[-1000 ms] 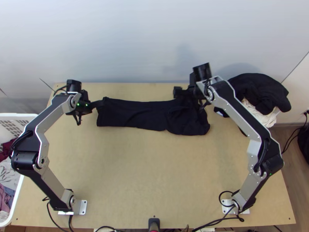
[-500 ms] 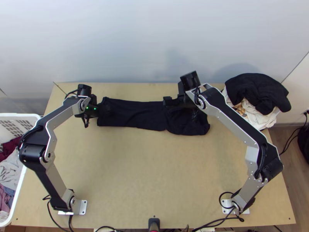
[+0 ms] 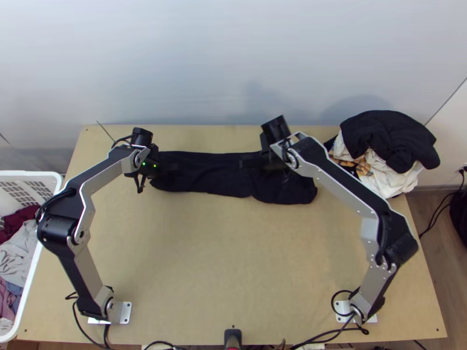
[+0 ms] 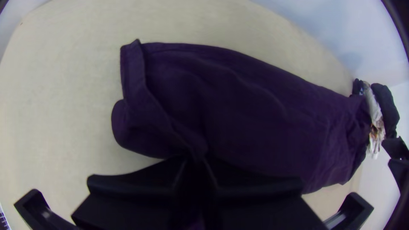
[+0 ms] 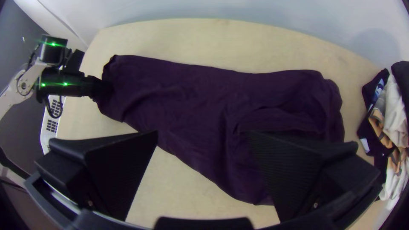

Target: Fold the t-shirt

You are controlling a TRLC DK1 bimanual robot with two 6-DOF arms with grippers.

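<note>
T-shirt lengthwise left-to-right; left gripper, jaws closed on end; right gripper, jaws open.

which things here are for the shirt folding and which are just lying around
For the job:
- dark t-shirt, on the table
- left tool, pinching its end
- right tool, open over it

Just lying about:
- heaped clothes
- white basket holding clothes

The left gripper, bottom centre, has its fingers closed on an edge of the dark t-shirt, which slants from upper left to lower right across the wooden table; piled clothes sit at far right.
</note>
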